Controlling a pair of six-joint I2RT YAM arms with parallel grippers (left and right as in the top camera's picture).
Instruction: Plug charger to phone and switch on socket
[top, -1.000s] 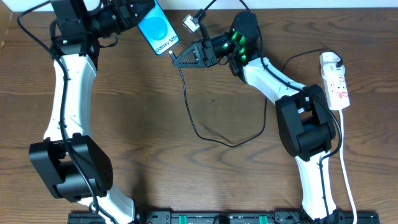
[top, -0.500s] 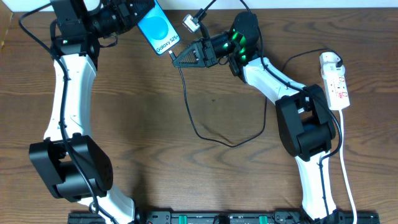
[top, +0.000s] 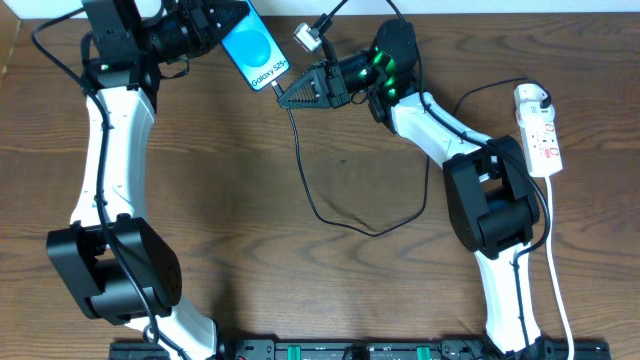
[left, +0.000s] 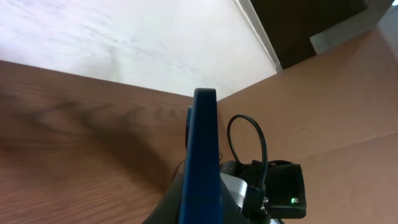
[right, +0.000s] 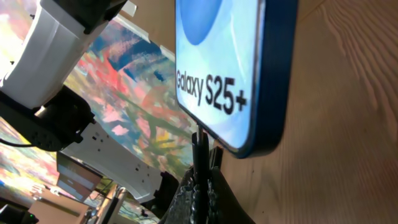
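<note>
Nothing has visibly shifted over the past second: both arms hold the same pose above the brown wood-grain table (top: 330, 290). A white wall (left: 124, 37) runs behind the table's far edge, with a brown board (left: 348, 112) standing at the corner. Near the far edge, left of centre, the left gripper (top: 215, 25) is closed on the upper end of the phone (top: 256, 48), lifted off the table with its blue screen lit. The right gripper (top: 285, 95) is pinched narrowly on the charger (top: 310, 190) just behind its tip, which touches the phone's lower end; whether it is seated cannot be told. The cable loops back over mid-table. The socket (top: 545, 140) lies along the right edge, towards the far corner.
</note>
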